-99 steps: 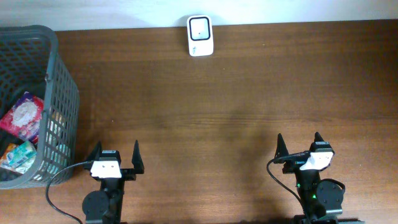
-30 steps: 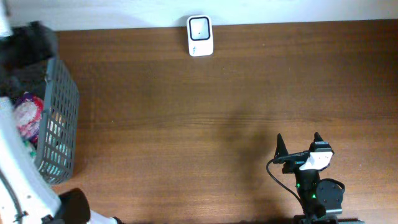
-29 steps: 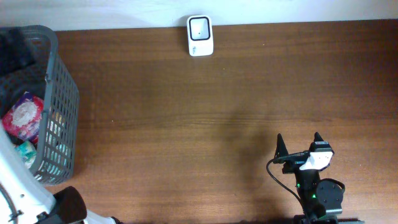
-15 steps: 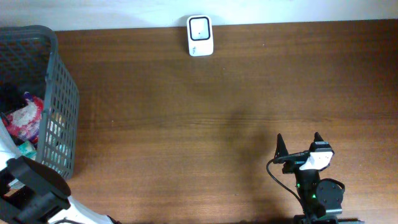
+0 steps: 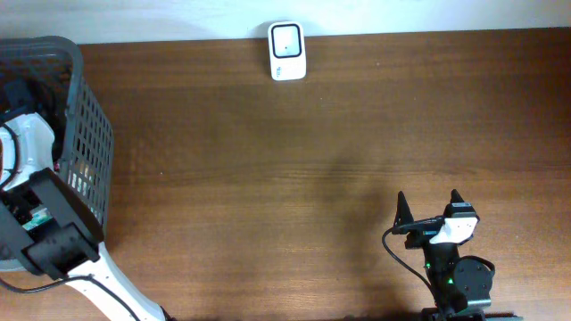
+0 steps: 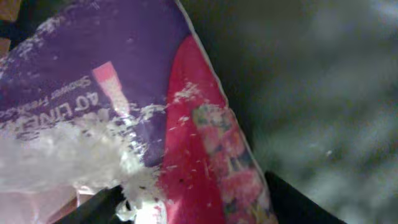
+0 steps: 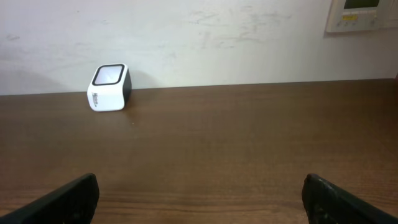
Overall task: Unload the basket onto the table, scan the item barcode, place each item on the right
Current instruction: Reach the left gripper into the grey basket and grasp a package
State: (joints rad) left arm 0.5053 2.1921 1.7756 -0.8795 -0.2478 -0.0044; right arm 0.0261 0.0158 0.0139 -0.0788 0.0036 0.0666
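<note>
The item, a purple and pink plastic pack (image 6: pixel 124 74) with white print, fills the left wrist view. My left gripper (image 6: pixel 196 205) is down in the grey basket (image 5: pixel 89 134), open, with one dark finger close beside each edge of the pack; contact is unclear. From overhead my left arm (image 5: pixel 40 209) hides the pack. The white barcode scanner (image 5: pixel 287 52) stands at the table's far edge, also visible as the scanner (image 7: pixel 109 88) in the right wrist view. My right gripper (image 5: pixel 428 209) rests open and empty near the front right.
The basket sits at the table's left end and holds other packets under my arm. A white wall runs behind the scanner. Brown tabletop (image 5: pixel 294 178) lies between basket, scanner and right arm.
My left arm has swung from the front edge over into the basket and come down on the pack, and its jaws have narrowed around it. The right arm has not moved.
</note>
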